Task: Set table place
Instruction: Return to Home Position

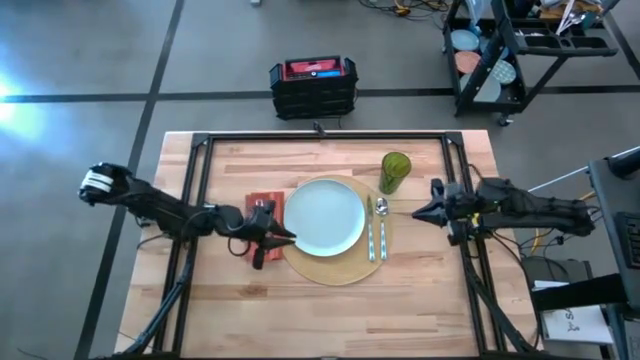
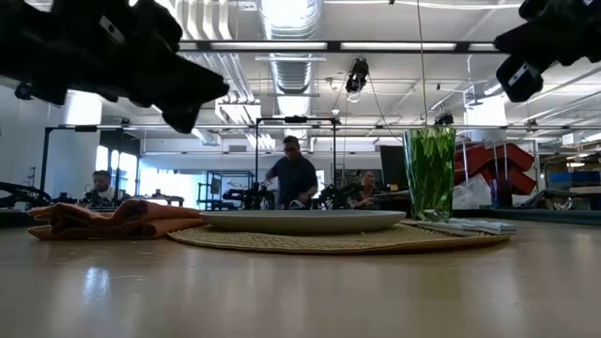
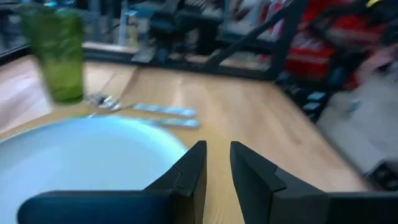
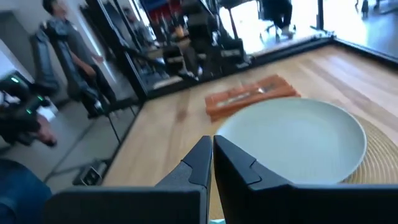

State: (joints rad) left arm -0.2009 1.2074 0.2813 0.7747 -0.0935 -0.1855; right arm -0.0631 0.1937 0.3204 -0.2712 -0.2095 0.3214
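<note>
In the high view, the table place is laid near the middle of the tabletop [image 1: 230, 300]. A pale plate [image 1: 324, 217] is off-centre on a round tan placemat [image 1: 335, 272]. An orange napkin [image 1: 262, 198] touches the mat on the side of the left edge. A knife [image 1: 371, 230] and a spoon [image 1: 382, 225] lie on the mat on the side of the right edge. A green cup [image 1: 395, 172] stands just off the mat, beyond the spoon's bowl. The left tool [image 1: 285, 237] is held over the napkin's end beside the plate's rim, and the right tool [image 1: 420, 212] is held near the cutlery, toward the right edge.

In the low view, both tools are seen raised clear of the tabletop with nothing hanging from either, and the cup is upright.

In the left wrist view, a narrow empty gap is shown between the fingers.

In the right wrist view, the fingers are pressed together and empty, and a fork [image 4: 245, 94] is seen lying on the napkin.

The plate is judged stiff, smooth and breakable, and best taken at its rim. The cup is judged light and best held around mid-wall. The napkin is judged soft and best pinched at a fold. The cutlery is judged thin and slippery, and best taken across the handles.
</note>
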